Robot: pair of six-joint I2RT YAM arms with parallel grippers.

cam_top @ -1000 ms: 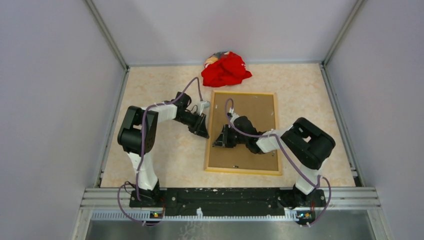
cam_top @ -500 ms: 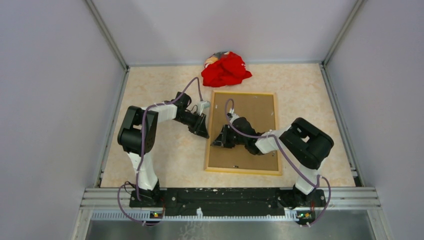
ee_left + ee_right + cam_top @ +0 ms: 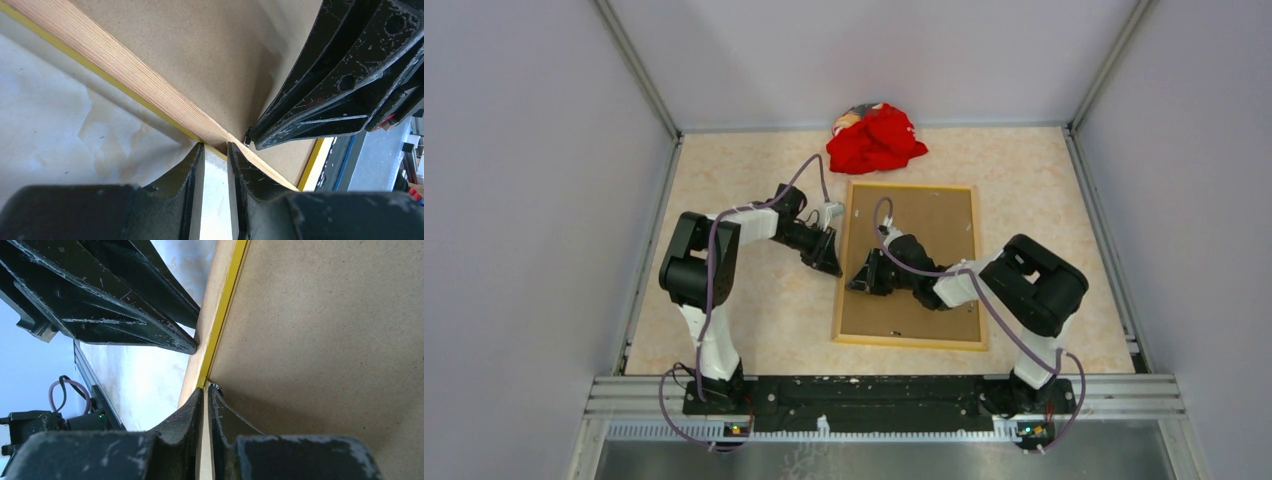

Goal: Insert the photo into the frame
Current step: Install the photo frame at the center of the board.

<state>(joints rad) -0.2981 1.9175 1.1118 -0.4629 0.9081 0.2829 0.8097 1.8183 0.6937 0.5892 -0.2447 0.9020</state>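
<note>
The frame [image 3: 909, 342] lies flat on the worktop [image 3: 754, 310], pale wood back upward, with a brown fibreboard backing panel [image 3: 934, 225] sitting inside it. The left hand [image 3: 833, 267] is low on the worktop just outside the frame's left rail. Its fingers [image 3: 194, 167] are a narrow slit apart, their tips at the rail's yellow edge with the rail between them. The right hand [image 3: 857, 285] reaches across the panel to the same rail from inside, directly opposite. Its fingers [image 3: 187, 415] are almost together, and I cannot tell whether they pinch anything. A crumpled red cloth [image 3: 876, 140] lies beyond the frame's far end.
</note>
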